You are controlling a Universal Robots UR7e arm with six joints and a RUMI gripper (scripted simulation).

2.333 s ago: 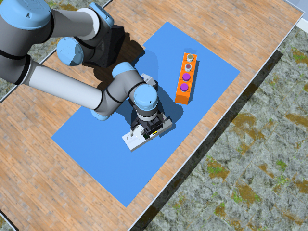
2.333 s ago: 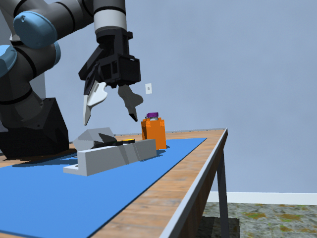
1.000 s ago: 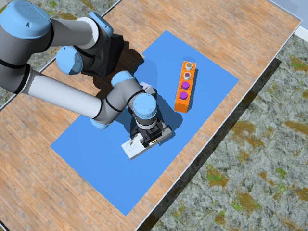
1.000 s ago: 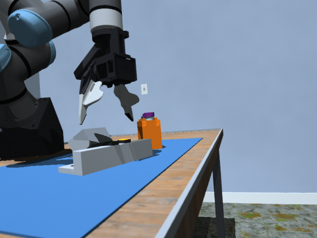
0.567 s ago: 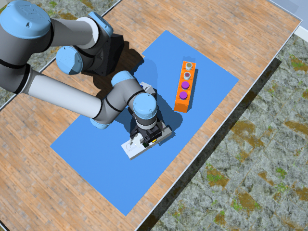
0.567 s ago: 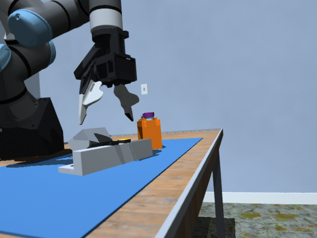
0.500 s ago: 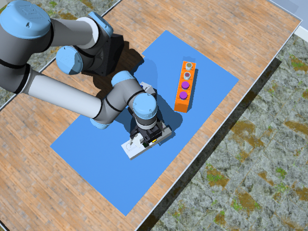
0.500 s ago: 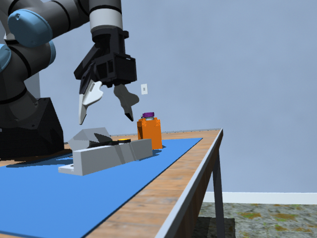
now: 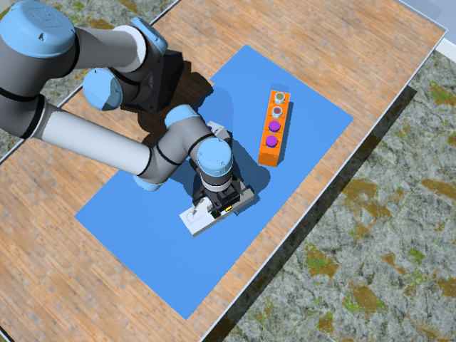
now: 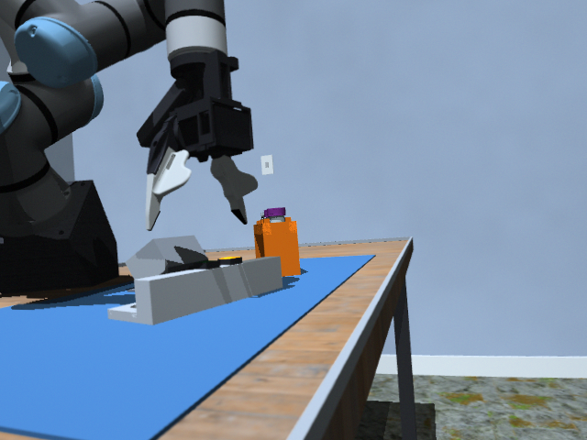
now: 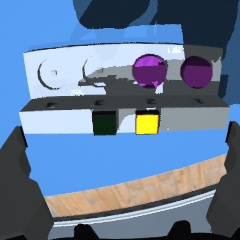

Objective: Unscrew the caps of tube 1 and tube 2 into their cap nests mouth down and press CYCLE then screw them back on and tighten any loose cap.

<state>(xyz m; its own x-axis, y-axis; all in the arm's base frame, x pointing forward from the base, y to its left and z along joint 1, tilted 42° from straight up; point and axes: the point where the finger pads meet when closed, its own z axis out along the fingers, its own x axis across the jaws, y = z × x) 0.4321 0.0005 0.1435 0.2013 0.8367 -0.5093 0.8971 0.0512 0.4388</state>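
On cap tray | purple caps in two nests | amber lamp lit

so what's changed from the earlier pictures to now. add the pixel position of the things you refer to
Nothing has visibly moved, and nothing was taken hold of or let go. Only the framing shifted after the oldest pair, everything together. The open claw [image 9: 217, 199] [image 10: 197, 225] [image 11: 126, 125] stayed above the cap tray [image 9: 199, 224] [image 10: 165, 302] [image 11: 50, 122], the amber lamp [image 9: 228, 208] [image 10: 229, 258] [image 11: 147, 124] stayed lit, and the orange tube block [image 9: 268, 159] [image 10: 284, 250] stayed put.
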